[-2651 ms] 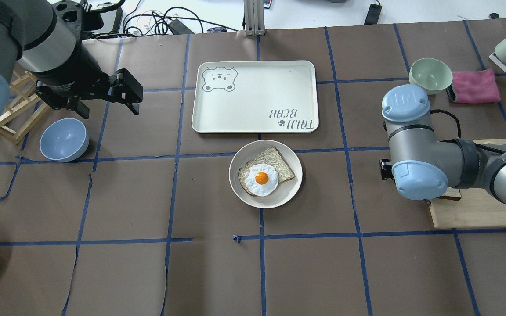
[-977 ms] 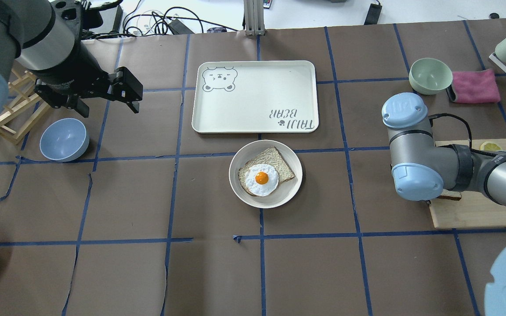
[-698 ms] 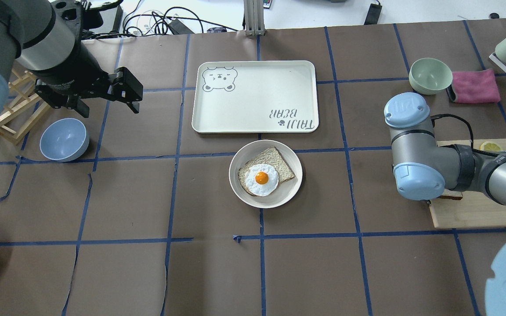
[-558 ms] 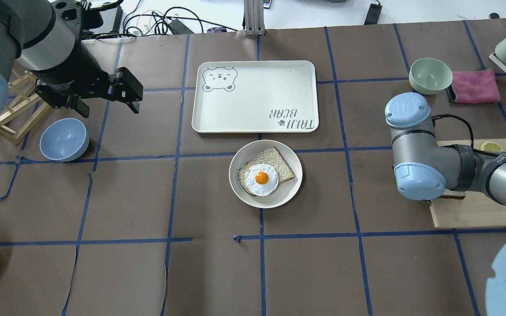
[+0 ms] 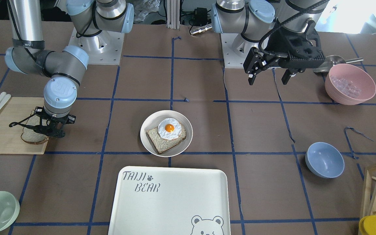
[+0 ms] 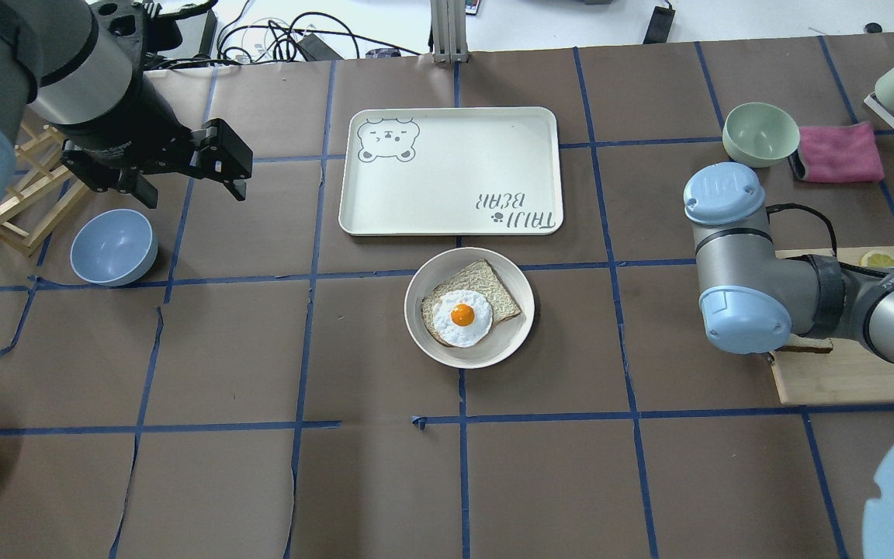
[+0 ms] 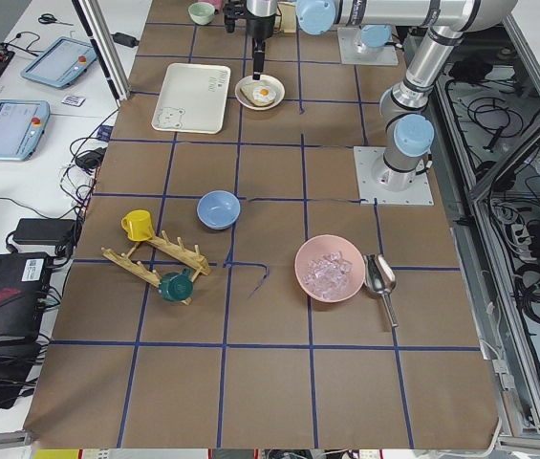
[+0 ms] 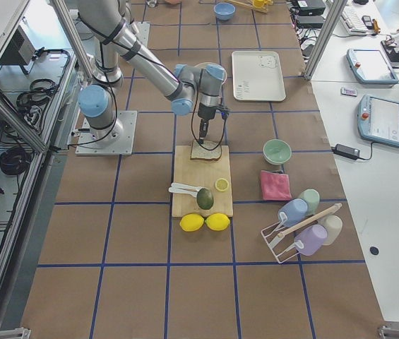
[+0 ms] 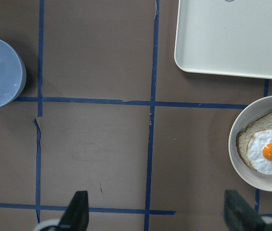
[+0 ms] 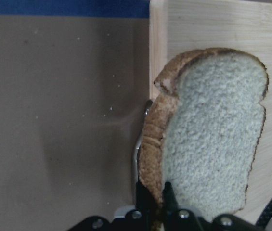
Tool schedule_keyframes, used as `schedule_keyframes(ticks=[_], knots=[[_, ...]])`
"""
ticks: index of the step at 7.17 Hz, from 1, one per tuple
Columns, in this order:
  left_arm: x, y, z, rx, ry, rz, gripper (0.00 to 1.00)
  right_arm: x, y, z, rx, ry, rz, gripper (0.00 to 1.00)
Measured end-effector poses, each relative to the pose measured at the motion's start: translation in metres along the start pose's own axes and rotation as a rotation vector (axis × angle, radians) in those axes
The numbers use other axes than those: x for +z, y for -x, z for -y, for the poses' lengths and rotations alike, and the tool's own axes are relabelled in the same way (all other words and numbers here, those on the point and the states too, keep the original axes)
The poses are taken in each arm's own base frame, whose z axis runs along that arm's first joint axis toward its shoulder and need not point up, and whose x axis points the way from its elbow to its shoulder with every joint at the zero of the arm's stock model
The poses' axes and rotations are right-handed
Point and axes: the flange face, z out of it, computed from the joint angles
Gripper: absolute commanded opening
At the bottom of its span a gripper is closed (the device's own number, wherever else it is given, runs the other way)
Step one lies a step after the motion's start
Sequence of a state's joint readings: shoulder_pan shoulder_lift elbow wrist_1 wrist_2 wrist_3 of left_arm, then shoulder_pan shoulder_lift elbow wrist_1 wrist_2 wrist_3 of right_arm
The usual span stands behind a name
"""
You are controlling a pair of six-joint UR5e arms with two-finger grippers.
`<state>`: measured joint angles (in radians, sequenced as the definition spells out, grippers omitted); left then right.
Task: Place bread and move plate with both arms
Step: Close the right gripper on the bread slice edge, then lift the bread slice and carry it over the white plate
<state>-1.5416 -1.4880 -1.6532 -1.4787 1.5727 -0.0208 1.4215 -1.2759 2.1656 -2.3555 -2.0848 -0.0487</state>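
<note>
My right hand (image 10: 155, 195) pinches the bread (image 10: 213, 139) by its crust at the edge of the cutting board (image 10: 208, 24), ready to lift it. My left hand (image 5: 268, 78) hangs spread, well apart from the plate (image 6: 469, 359) beside the tray (image 6: 455, 155). Only brown counter (image 6: 610, 349) lies between board and plate.

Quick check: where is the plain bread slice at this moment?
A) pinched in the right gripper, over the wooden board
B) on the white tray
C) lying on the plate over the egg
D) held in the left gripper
A: the right wrist view shows the bread pinched by its crust edge in the right gripper over the wooden board, while the left gripper hangs open and empty.
</note>
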Motion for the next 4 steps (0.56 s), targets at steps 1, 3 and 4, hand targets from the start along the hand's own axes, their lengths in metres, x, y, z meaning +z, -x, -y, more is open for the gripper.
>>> schedule_keyframes(ticks=[1, 3, 4], knots=[[0.000, 0.000, 0.000, 0.000, 0.000, 0.001, 1.00, -0.002, -0.001, 0.000, -0.004, -0.005, 0.008, 0.00], [0.000, 0.000, 0.000, -0.001, 0.000, 0.000, 1.00, -0.018, -0.006, -0.002, -0.017, -0.032, 0.015, 0.00], [0.000, 0.000, 0.000, -0.001, 0.000, 0.000, 1.00, -0.031, -0.010, -0.002, -0.026, -0.035, 0.031, 0.00]])
